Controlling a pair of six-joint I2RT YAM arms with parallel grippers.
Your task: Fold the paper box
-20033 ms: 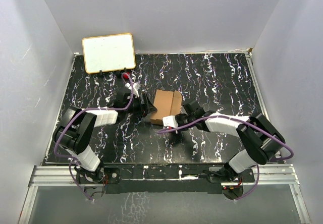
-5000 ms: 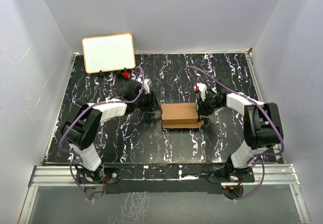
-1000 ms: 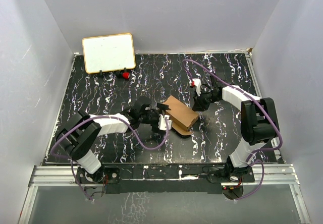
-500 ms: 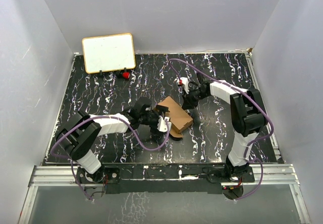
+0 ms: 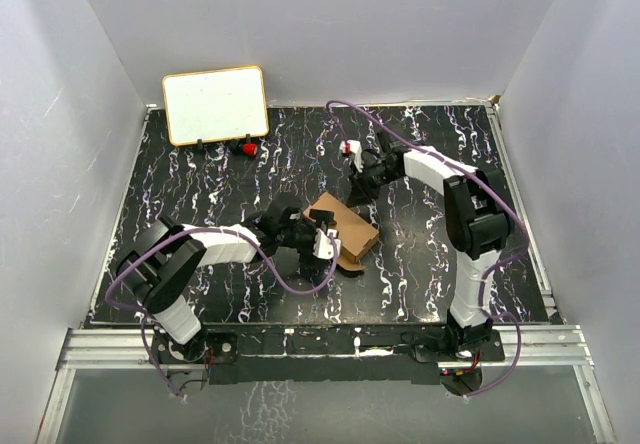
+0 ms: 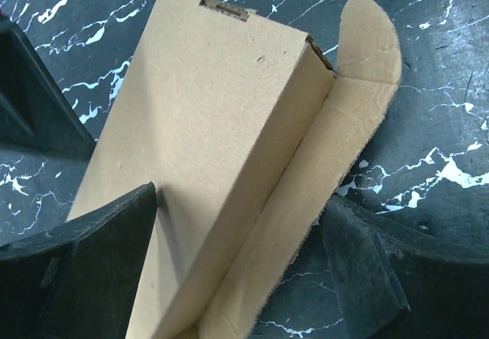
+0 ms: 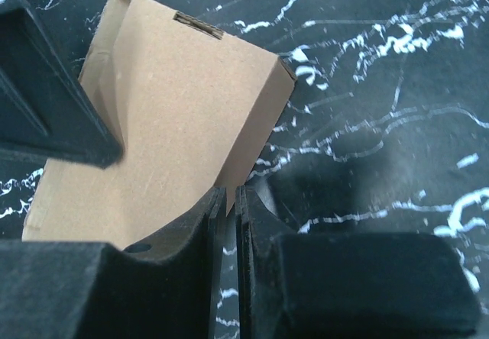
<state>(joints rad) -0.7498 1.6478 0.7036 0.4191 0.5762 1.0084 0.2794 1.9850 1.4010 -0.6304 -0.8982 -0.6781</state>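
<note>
— Where's the box?

— The box (image 5: 347, 229) lies mid-table, a little toward the near edge and askew to the sides of the table (image 5: 200, 164). It's folded up as a shallow carton. One round-ended flap (image 6: 367, 49) lies open along a long edge.

— Left gripper?

— The left gripper (image 6: 237, 201) is at the box's left end, jaws spread wide. One finger (image 6: 92, 270) overlaps the top face, and the other sits just beside the flap's outer edge. I can't tell whether either presses on the card.

— And the right?

— The right gripper (image 7: 227, 198) is at the box's far corner. Its jaws are all but together, with only a slit between them and nothing in it. The tips are at the box's edge.

— Room to move?

— Bare table shows between the box and the right arm, and toward the near edge. The board (image 5: 215, 104) stands in the far-left corner, well apart.
</note>
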